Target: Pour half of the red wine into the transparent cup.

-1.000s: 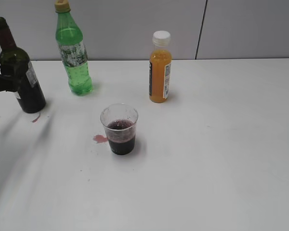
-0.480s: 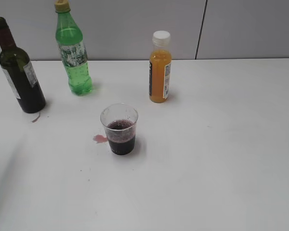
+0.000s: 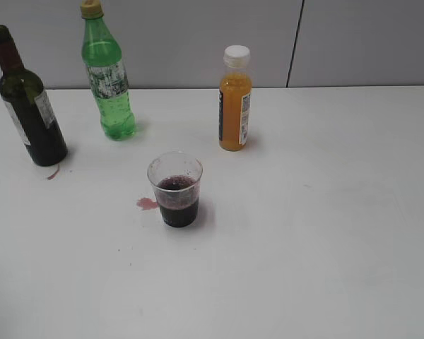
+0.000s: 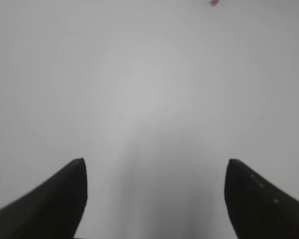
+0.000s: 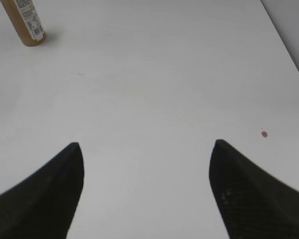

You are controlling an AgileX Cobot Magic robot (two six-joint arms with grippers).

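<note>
The dark green bottle of red wine (image 3: 30,106) stands upright at the table's far left, uncapped, with nothing gripping it. The transparent cup (image 3: 175,189) stands near the middle and holds dark red wine in its lower half. Neither arm shows in the exterior view. In the left wrist view my left gripper (image 4: 154,164) is open over bare white table, nothing between its fingers. My right gripper (image 5: 145,147) is also open and empty above the white table.
A bright green soda bottle (image 3: 107,78) stands behind and left of the cup. An orange juice bottle (image 3: 235,99) with a white cap stands behind it to the right; its base (image 5: 25,22) shows in the right wrist view. Small wine spills (image 3: 147,203) mark the table.
One second ago my left gripper stood around the wine bottle at the left edge of the exterior view. It has since pulled away out of that view, leaving the bottle standing.
</note>
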